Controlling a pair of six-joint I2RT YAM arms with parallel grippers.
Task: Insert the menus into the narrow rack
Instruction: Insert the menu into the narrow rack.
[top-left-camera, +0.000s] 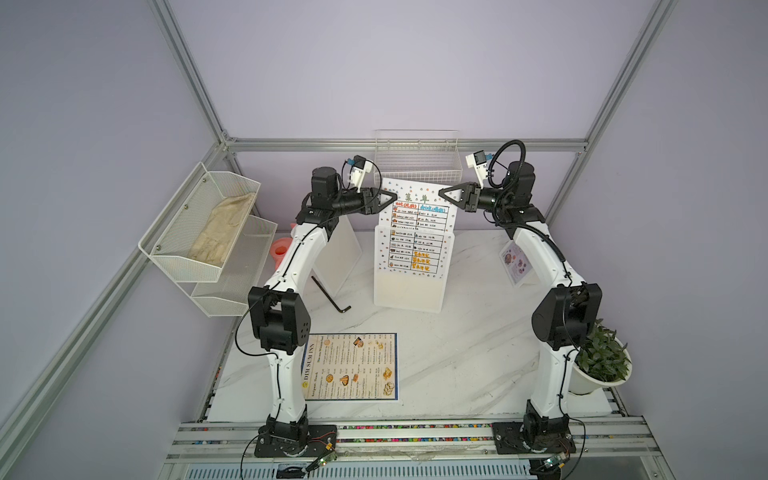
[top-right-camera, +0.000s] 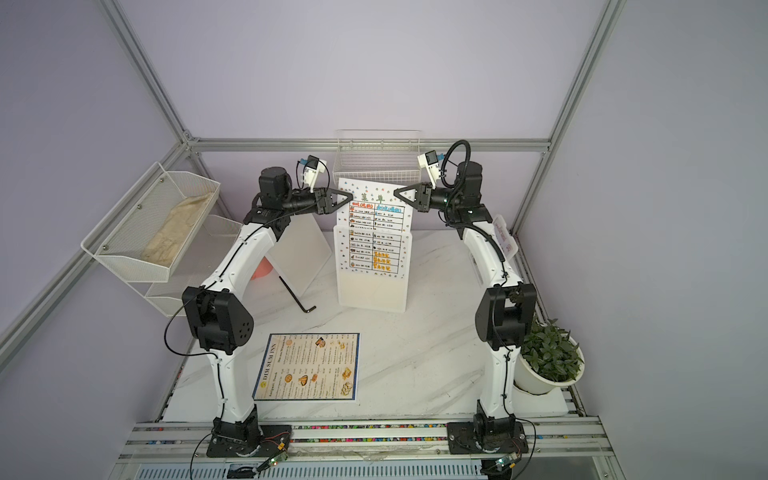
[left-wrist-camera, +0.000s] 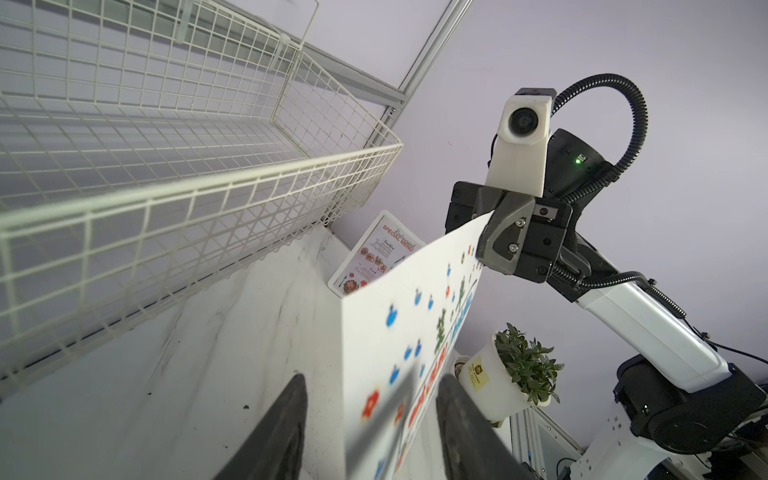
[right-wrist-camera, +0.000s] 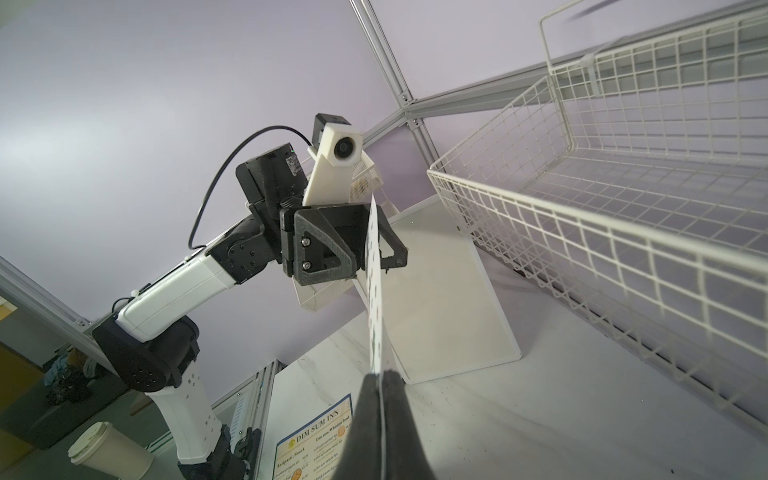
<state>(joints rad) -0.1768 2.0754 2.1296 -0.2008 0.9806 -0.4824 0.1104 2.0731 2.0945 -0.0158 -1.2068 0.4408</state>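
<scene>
Where the dotted sheet stands: upright in the clear rack toward 12 o'clock on the surface, lower half behind its front wall.
Right hand: clenched on the sheet's top corner, 3 o'clock side.
Left hand: released, fingers spread either side of the opposite edge.
Mesh basket: at 9 o'clock, holding a beige cloth.
Writing: DIM SUM INN menu lies flat at 6 o'clock, title legible; Special Menu card, propped at 3 o'clock, reads "SPECIAL MENU".
Unclear: sheet's table rows too small to read; pink cup half hidden behind the left arm.
</scene>
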